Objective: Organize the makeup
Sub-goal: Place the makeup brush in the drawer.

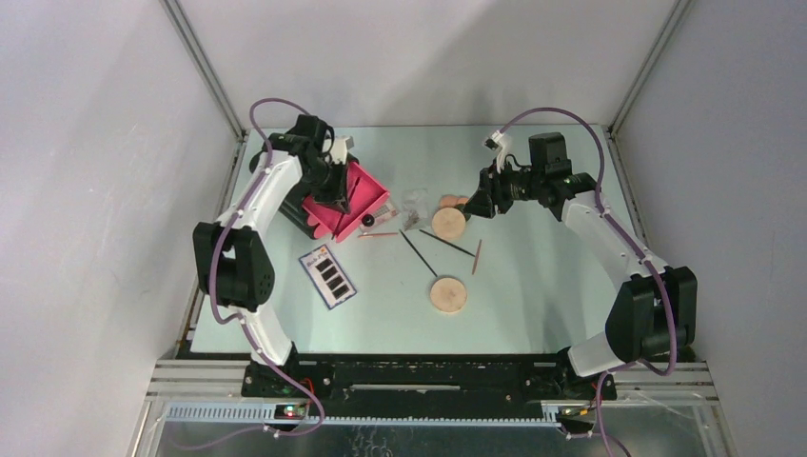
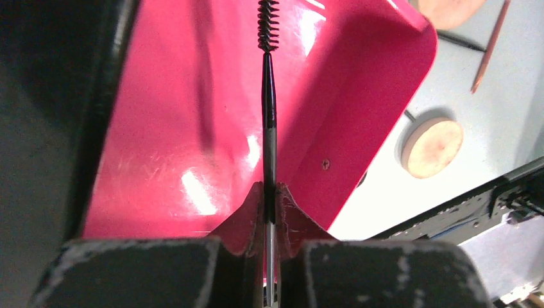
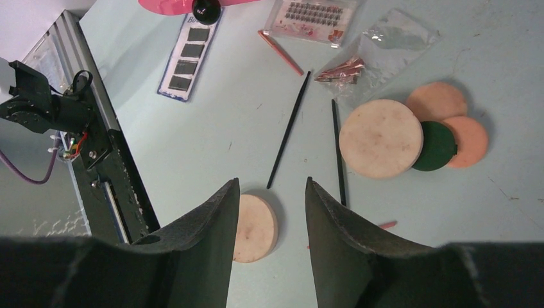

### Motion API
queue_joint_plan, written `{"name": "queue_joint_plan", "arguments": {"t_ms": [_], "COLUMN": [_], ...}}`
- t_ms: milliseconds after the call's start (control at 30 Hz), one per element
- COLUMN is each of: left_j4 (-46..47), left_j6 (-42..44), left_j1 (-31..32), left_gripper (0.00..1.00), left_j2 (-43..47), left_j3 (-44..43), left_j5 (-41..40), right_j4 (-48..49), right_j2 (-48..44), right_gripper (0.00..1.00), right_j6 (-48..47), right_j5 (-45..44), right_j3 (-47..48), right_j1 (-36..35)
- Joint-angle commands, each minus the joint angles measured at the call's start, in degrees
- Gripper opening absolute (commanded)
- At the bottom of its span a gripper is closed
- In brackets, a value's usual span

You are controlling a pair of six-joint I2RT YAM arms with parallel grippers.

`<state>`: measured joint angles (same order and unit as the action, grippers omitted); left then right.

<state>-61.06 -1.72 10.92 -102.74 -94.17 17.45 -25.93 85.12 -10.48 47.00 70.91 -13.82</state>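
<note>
My left gripper [image 2: 270, 192] is shut on a thin black stick with a brush tip [image 2: 269, 109], held over an open pink drawer [image 2: 179, 128] at the back left [image 1: 359, 193]. My right gripper [image 3: 272, 186] hangs open and empty above the table [image 1: 479, 203]. Under it lie two tan discs [image 3: 380, 138] [image 3: 256, 228], two black sticks [image 3: 289, 130] [image 3: 338, 151], two peach rounds [image 3: 437, 101] [image 3: 470, 141] and a dark-green round [image 3: 435, 146]. A clear packet [image 3: 385, 48], a pink stick [image 3: 280, 52] and the card of black bobby pins lie farther off.
The black box [image 1: 306, 217] carrying the pink drawer stands at the back left under my left arm. A small black ball [image 1: 367, 221] sits by the drawer's front. A lash card [image 3: 312, 16] lies near the packet. A brownish stick [image 1: 477, 256] lies right of the discs.
</note>
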Motion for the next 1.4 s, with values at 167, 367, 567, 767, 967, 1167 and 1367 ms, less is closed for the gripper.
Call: {"name": "queue_joint_plan", "arguments": {"t_ms": [167,367,567,767,967,1167,1367], "left_j4": [6.79,11.80,13.70,16.04,17.23,17.25,16.18], "left_j6": [-6.94,-11.15,-12.51,-12.59,-11.53,-9.65,-4.59], "left_j1": [-1.51,-1.82,-2.21,-2.39,-2.39,-2.39,-2.39], "left_gripper": [0.02,0.05,0.08,0.15,0.26,0.33,0.45], "left_j2": [3.81,5.69,7.18,8.68,9.54,12.21,17.25], "left_j3": [0.73,4.18,6.50,9.69,10.01,9.51,9.96], "left_j5": [1.52,0.07,-1.48,-3.79,-4.75,-4.23,1.96], "right_j4": [0.71,0.45,0.36,0.59,0.49,0.19,-1.71], "right_j2": [-0.65,-1.05,-1.20,-1.10,-1.66,-1.59,1.03], "right_gripper": [0.51,0.51,0.51,0.51,0.51,0.51,0.52], "right_j6": [-1.91,-2.08,-2.19,-2.08,-2.09,-2.77,-8.59], "right_j5": [0.00,0.25,0.45,0.71,0.52,0.04,-9.08], "right_j3": [0.02,0.02,0.07,0.05,0.02,0.01,0.02], "right_j1": [-0.33,-0.33,-0.33,-0.54,-0.77,-1.00,-3.74]}}
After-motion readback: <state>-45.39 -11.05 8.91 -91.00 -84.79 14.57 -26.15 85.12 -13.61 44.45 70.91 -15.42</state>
